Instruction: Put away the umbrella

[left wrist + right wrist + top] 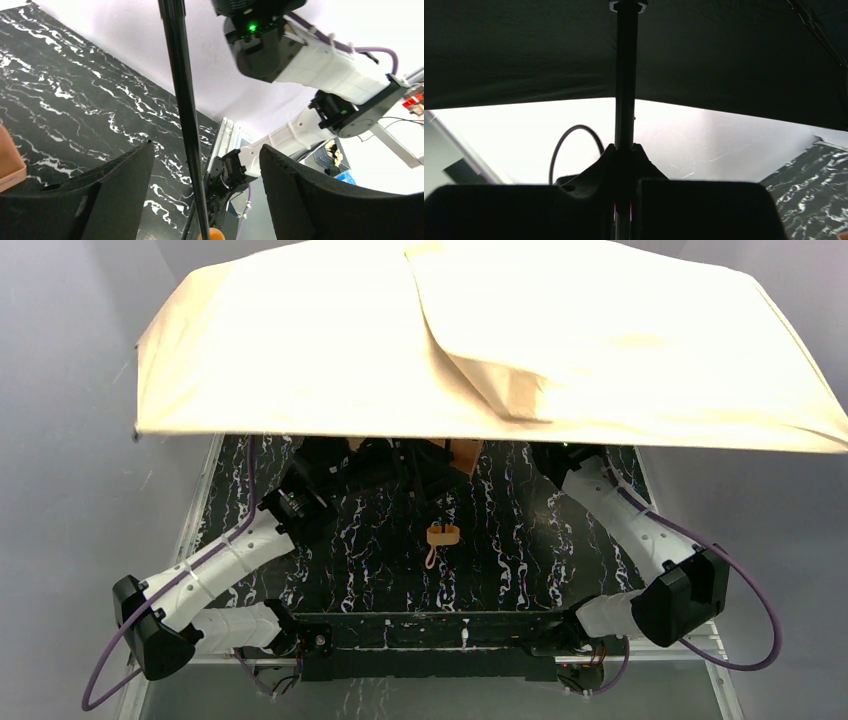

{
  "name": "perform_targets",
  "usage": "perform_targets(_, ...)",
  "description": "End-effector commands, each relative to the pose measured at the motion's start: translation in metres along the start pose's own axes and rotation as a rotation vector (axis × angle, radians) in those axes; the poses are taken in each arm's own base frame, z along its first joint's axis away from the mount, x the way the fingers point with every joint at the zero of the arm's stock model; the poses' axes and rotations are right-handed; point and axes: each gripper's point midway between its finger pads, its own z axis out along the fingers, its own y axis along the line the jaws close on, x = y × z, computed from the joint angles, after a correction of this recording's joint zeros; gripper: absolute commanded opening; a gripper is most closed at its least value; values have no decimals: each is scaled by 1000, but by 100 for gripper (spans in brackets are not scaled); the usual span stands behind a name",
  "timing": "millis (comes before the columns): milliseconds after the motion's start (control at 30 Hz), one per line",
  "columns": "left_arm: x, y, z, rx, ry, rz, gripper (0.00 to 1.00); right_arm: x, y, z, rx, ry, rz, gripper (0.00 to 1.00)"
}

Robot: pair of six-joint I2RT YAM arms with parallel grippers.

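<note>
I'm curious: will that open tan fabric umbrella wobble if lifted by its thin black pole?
Probably: the tan fabric canopy spreads far beyond the thin black pole, so it looks top-heavy. The cloth likely flops; one panel sags.

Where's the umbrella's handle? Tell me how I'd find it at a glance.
Start at the umbrella's big tan canopy spread over the far side of the black marbled table. Below the middle of its near edge, between the left arm and the right arm, shows the handle: small, tan, trailing a looped strap, alone against the open dark marble.
</note>
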Motion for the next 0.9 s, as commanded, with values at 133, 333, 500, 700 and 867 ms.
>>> perform_targets(133, -27, -38, -1, 160, -70, 39, 70, -19, 92, -5, -377, -14, -70, 0)
perform_targets(333, -25, -35, 6, 164, -62, 39, 49, -21, 94, -6, -388, -22, -40, 0)
perform_targets(500, -28, -35, 9, 169, -67, 47, 27, -19, 89, -8, -375, -32, -18, 0)
perform_targets(700, -35, -25, 6, 90, -89, 74, 0, -12, 68, -8, -263, -14, -66, 26)
perform_targets(867, -47, -12, -1, -33, -102, 92, 0, -12, 36, -16, -70, -36, -160, 54)
